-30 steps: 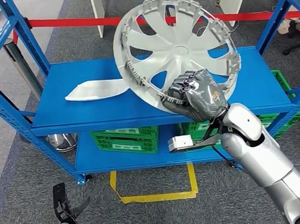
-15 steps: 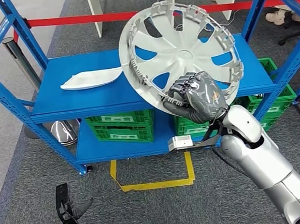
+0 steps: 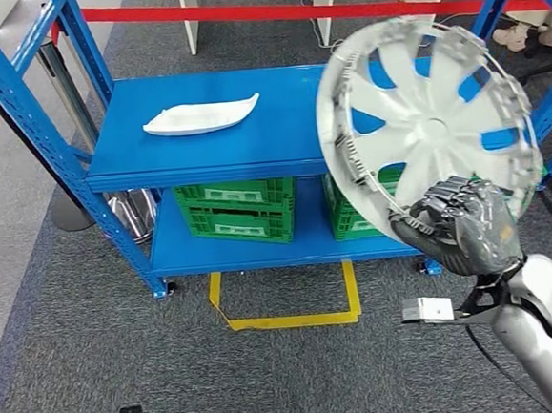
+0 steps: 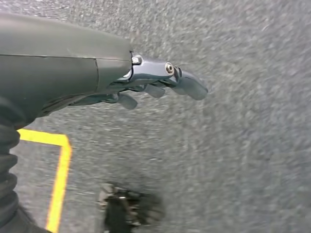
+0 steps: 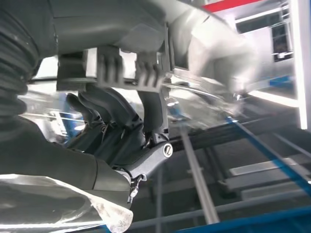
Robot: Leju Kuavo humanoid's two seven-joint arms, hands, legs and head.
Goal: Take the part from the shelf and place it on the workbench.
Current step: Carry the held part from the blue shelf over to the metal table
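A large silver wheel cover (image 3: 429, 123) with curved spokes stands tilted in the air in front of the blue shelf (image 3: 211, 159), off its top board. My right hand (image 3: 462, 225) grips its lower rim; the wrist view shows my fingers (image 5: 110, 121) curled round the rim's ribbed edge (image 5: 128, 68). My left hand (image 4: 161, 85) hangs over the grey carpet, fingers stretched out and holding nothing.
A white curved part (image 3: 201, 117) lies on the shelf's top board. Green crates (image 3: 233, 210) sit on the lower board. A red barrier tape (image 3: 258, 14) runs behind. Yellow floor tape (image 3: 288, 315) marks a box before the shelf.
The whole view has shifted: the camera has drawn back and turned, and the shelf now lies a little higher in view. The wheel cover has come off the shelf, still held by my right hand.
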